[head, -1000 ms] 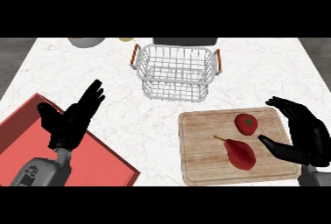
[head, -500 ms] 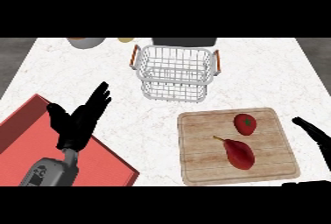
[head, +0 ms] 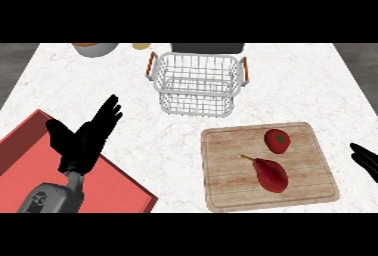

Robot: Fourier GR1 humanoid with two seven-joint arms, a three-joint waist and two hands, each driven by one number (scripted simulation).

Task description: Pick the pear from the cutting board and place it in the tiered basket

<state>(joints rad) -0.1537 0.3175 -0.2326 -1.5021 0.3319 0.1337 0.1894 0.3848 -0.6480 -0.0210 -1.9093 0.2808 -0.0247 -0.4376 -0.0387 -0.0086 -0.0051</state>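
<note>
- White marbled counter filling most of the view, lying evenly lit.
- Dark grey floor showing past the counter's left and right edges.
- Red tray sitting at the counter's lower left.
- Dark object sitting at the far edge, cut off.

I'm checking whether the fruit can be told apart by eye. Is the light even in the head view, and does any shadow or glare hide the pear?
Head view: light is even and flat; no glare on the pear or tomato, both plain on the cutting board; only faint shading under the tiered basket; the right hand is cut off by the frame's edge.
</note>
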